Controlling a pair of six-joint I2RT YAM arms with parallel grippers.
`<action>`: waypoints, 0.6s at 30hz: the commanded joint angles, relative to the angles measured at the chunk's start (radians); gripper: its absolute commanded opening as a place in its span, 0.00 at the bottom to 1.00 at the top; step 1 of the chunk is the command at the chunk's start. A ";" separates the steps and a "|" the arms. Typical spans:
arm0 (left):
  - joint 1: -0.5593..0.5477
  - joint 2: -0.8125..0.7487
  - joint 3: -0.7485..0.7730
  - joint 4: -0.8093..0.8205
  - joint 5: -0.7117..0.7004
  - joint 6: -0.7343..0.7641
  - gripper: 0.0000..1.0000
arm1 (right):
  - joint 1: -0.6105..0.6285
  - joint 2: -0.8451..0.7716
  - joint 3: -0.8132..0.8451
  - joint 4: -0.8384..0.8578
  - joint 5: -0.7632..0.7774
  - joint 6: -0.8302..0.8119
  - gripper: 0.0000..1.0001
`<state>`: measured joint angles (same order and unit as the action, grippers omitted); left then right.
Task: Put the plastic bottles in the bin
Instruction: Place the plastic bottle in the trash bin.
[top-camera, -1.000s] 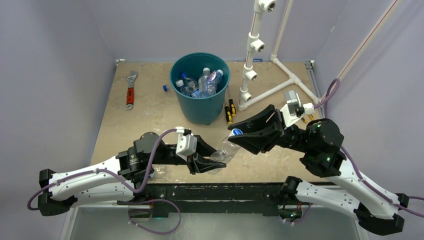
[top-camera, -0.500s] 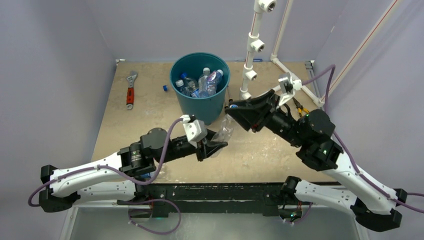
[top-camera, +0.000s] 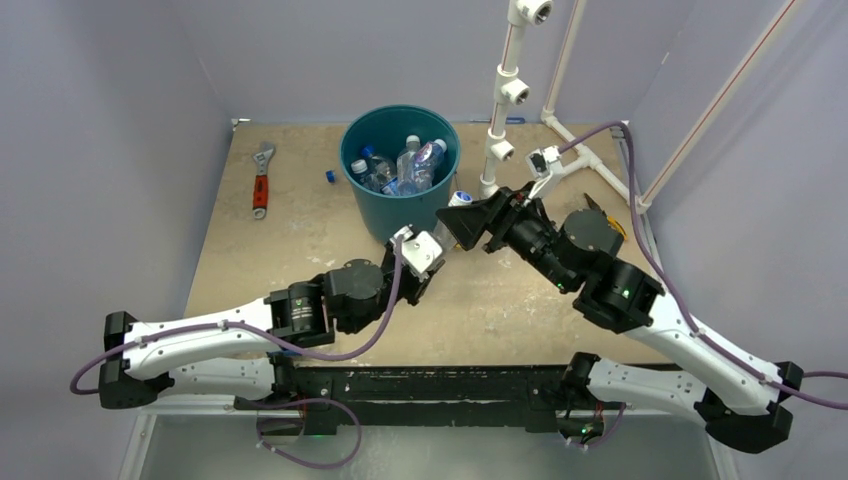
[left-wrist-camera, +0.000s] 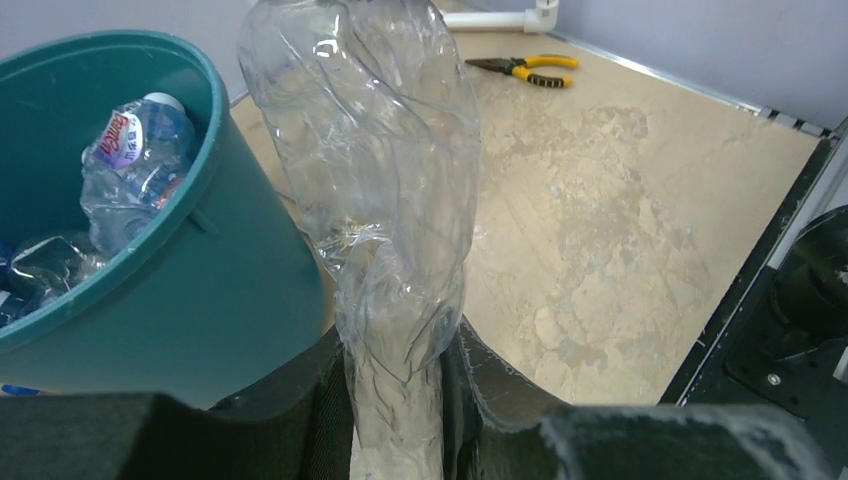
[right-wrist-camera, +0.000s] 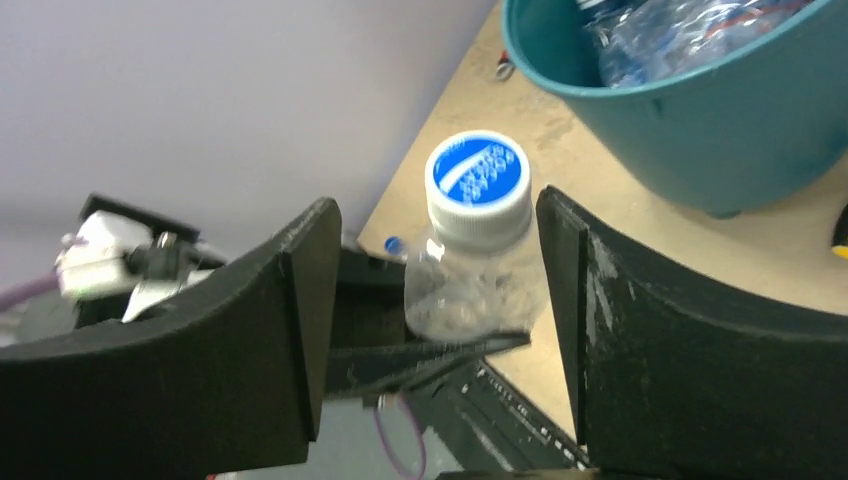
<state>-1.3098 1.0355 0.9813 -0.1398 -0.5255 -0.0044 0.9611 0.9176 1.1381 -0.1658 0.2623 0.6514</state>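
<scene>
A crumpled clear plastic bottle (left-wrist-camera: 380, 180) with a blue-and-white cap (right-wrist-camera: 478, 175) stands upright in my left gripper (left-wrist-camera: 395, 370), which is shut on its lower end. In the top view the held bottle (top-camera: 450, 215) is just right of the teal bin (top-camera: 405, 222), near its rim. My right gripper (right-wrist-camera: 437, 215) is open, one finger on each side of the cap and not touching it. The bin (left-wrist-camera: 200, 300) holds several other bottles (top-camera: 405, 165), also seen in the left wrist view (left-wrist-camera: 130, 150).
A white pipe frame (top-camera: 510, 100) stands behind the right gripper. Yellow-and-black screwdrivers (top-camera: 460, 222) lie by the bin's base. A red wrench (top-camera: 261, 180) and a loose blue cap (top-camera: 329, 175) lie left of the bin. Yellow-handled pliers (left-wrist-camera: 525, 68) lie at the far right.
My left gripper has carried the bottle down and away from the near edge to the bin's right side. My right gripper has moved along with it, staying at the cap.
</scene>
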 joint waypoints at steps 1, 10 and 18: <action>-0.002 -0.087 -0.039 0.107 -0.002 0.041 0.00 | 0.016 -0.056 0.017 -0.011 -0.085 -0.011 0.75; -0.002 -0.084 -0.052 0.119 0.071 0.047 0.00 | 0.016 0.001 0.070 -0.040 -0.142 -0.083 0.71; -0.002 -0.072 -0.038 0.112 0.110 0.049 0.00 | 0.016 0.003 0.072 0.028 -0.036 -0.101 0.74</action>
<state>-1.3098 0.9680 0.9333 -0.0685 -0.4492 0.0238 0.9752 0.9447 1.1706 -0.2165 0.1673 0.5823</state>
